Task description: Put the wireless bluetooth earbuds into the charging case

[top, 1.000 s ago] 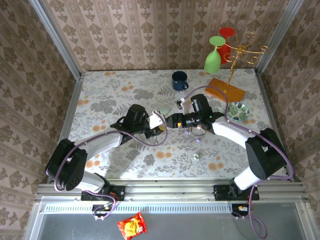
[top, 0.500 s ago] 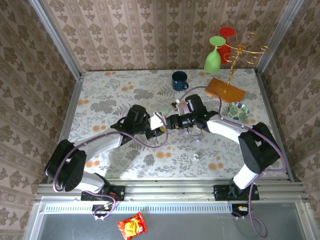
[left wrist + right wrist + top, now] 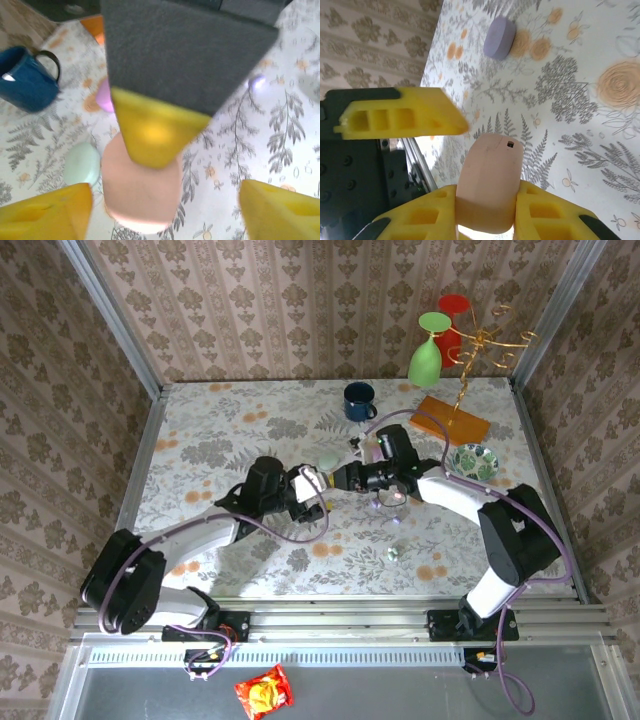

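A: Right jaws first?
B: Narrowed onto the pink egg-shaped case, pinching its lower end in the right gripper. Thin seam and small dark square turned toward the wrist camera.

A: And the left?
B: Spread wide at the left gripper, gripping nothing. One yellow finger off each side of the case, apart from it.

A: Anything in the way?
B: From the left wrist, a grey-and-yellow right finger lying across the top of the case and hiding that end.

A: Earbuds?
B: Down on the floral table. One small pale bud toward the near edge, well apart from both grippers. Too small to tell more.

A: Round about?
B: Mint pebble just beside the case, pinkish-lilac pebble behind it, lilac disc farther off on the cloth. Blue mug beyond, near the back. Patterned bowl at the right. Orange board carrying a gold rack with an upturned green glass. Snack packet below the front rail.

A: Arms?
B: Reaching inward from the near corners, meeting tip to tip over the table's middle. Left stretched long on a diagonal, right bent at the elbow and pointing leftward.
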`<state>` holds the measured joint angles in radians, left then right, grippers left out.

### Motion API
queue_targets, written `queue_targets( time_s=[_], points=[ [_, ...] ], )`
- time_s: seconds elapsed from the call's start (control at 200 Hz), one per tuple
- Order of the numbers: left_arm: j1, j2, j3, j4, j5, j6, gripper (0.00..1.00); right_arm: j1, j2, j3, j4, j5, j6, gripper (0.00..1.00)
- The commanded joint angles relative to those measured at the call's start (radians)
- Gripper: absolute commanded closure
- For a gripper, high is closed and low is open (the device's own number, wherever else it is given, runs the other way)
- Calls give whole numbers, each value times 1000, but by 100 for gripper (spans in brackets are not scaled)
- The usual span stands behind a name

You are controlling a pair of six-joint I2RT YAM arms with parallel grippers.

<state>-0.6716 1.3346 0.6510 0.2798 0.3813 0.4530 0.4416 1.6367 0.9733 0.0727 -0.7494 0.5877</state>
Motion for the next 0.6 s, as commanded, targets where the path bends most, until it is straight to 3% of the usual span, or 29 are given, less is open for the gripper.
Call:
queue_targets(
  time_s=[0.0,0.205,0.325,0.41,0.595],
  points=[
    [47,-52,-82,260,88,-118,13,-41,-60,-38,169,-56,145,75],
    [191,4,-184,725,320,-412,4,-88,-77,-90,477,-141,412,84],
    [280,114,-188,1024,434,-579,7,-102,-77,-115,634,-148,562,88],
    [294,150,-130,1005,486,-618,14,-104,-65,-130,743,-161,662,90],
    [274,181,-70,1012,526,-539,13,-104,16,-172,1124,-166,998,93]
  ],
)
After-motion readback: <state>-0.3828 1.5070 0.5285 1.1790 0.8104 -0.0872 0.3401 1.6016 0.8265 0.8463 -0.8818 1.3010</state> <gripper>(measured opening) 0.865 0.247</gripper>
